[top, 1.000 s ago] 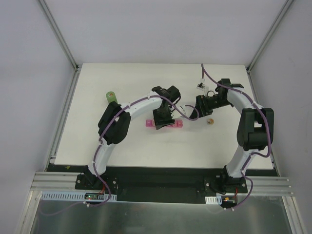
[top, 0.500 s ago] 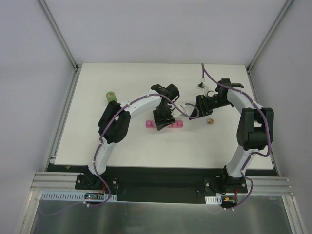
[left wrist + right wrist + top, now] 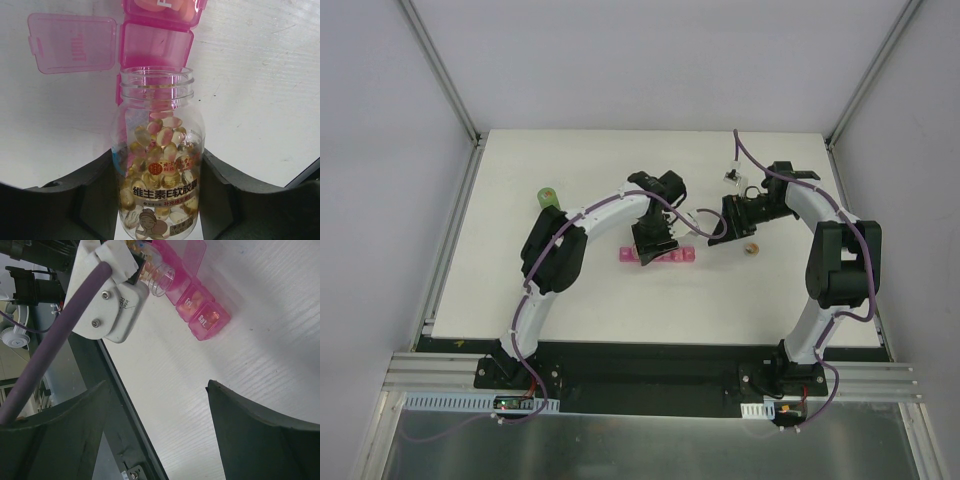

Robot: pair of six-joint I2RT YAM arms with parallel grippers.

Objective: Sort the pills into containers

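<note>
Overhead, the left gripper (image 3: pixel 655 238) hides most of what it carries; only the ends of the pink pill organizer (image 3: pixel 658 256) show below it, and the right gripper (image 3: pixel 734 216) sits off to that gripper's right, with a small tan piece (image 3: pixel 752 248) on the table (image 3: pixel 520 290) just beside it. A green bottle (image 3: pixel 548 197) stands well apart on the far left.

Seen from the left wrist, the left gripper (image 3: pixel 158 167) is clamped on a small clear bottle (image 3: pixel 160 127) – one finger (image 3: pixel 75 200) on each side of its labelled wall – with no cap on its mouth. Translucent yellow pills (image 3: pixel 161 142) are heaped inside, toward the neck. Straight ahead of the mouth lies an open pink compartment (image 3: pixel 155 47), its lid (image 3: pixel 72 42) flipped out to the left. Whether the rim touches the organizer cannot be told.

From the right wrist the same bottle mouth (image 3: pixel 161 281) shows from the side, tilted down over the organizer's row (image 3: pixel 200 307), next to closed lids marked Fri and Sat. The right gripper (image 3: pixel 156 405) has its fingers (image 3: pixel 260 440) wide apart – nothing between them but bare table.
</note>
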